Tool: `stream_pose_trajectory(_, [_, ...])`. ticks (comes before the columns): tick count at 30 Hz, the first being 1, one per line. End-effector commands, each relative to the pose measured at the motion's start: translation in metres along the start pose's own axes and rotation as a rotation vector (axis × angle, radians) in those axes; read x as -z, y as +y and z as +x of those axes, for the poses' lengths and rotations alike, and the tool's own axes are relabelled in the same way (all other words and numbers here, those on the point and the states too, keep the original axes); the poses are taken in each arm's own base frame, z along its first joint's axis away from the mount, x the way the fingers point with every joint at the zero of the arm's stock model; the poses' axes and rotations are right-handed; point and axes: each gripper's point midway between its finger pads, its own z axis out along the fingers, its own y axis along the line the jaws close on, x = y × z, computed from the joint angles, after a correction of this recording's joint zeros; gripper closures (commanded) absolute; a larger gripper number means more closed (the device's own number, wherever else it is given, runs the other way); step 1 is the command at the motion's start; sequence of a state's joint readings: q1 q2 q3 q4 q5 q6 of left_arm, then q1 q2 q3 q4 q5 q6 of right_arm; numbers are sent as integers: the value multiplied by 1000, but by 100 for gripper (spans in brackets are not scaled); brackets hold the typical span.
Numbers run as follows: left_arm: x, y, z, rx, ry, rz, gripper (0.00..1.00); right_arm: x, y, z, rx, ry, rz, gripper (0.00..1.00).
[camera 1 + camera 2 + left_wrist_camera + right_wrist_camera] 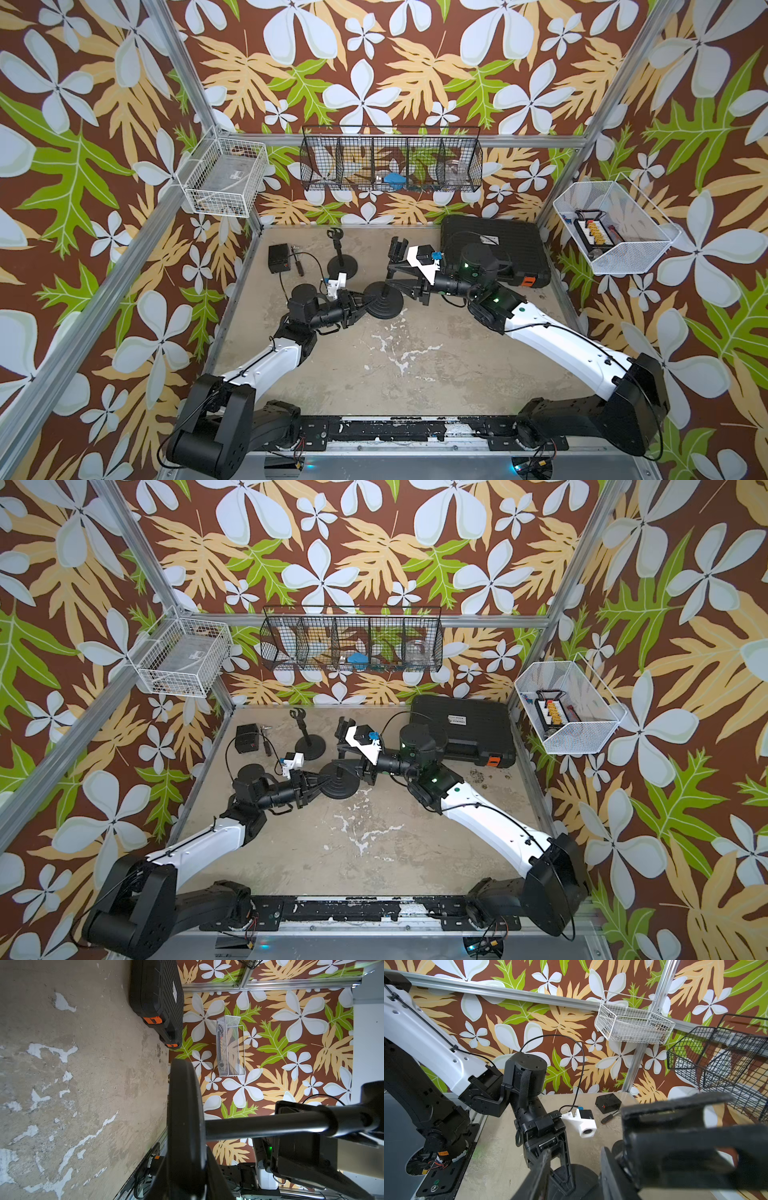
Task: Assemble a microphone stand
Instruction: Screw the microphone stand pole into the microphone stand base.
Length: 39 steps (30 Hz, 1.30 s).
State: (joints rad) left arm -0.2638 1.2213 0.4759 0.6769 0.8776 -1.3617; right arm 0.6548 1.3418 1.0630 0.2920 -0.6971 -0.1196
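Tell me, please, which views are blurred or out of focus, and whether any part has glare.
Right wrist view: the black part nearest the lens is blurred, the white basket sharp. Left wrist view: the base is soft, the table sharp. Both top views: fairly sharp, evenly lit, no glare.

Item 1: round base point(392, 308), black disc with concentric ridges, near the middle of my table. I cannot tell whether it sits fully flat. Short black pole point(259, 1126) stands up from its centre, with a thicker collar at the far end.

Item 2: second stand point(341, 261), black, upright at the back of the table, with a U-shaped clip point(333, 234) on top.
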Motion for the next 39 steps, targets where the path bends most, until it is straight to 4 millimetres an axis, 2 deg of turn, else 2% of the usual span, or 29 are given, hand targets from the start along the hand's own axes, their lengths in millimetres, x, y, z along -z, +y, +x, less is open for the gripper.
stream_pose_trajectory(1, [0, -19, 6, -105, 41, 68, 100, 9, 1, -2, -12, -26, 32, 58])
stream_pose_trajectory(4, [-1, -20, 4, -94, 40, 75, 100, 18, 1, 3, -35, -30, 61, 58])
stream_pose_trajectory(10, [-2, -16, 3, -102, 36, 52, 100, 33, -26, 1, -99, -45, 111, 53])
stream_pose_trajectory(14, [-5, -15, 4, -107, 61, 42, 100, 27, -30, -1, -105, -35, 42, 49])
stream_pose_trajectory(17, [-7, -13, 5, -103, 87, 39, 100, 21, -23, -2, -86, -36, -35, 50])
stream_pose_trajectory(23, [-12, -7, 3, -106, 106, 10, 100, 17, -11, -8, -65, -59, -137, 60])
stream_pose_trajectory(32, [-16, -6, 2, -102, 117, 15, 100, 13, -15, 0, -87, -46, -105, 92])
stream_pose_trajectory(34, [-16, -13, -1, -112, 96, 40, 100, 13, -20, 3, -93, -47, -46, 100])
stream_pose_trajectory(39, [-12, -26, -16, -141, -16, 88, 100, 34, -66, 12, -211, -110, 348, 100])
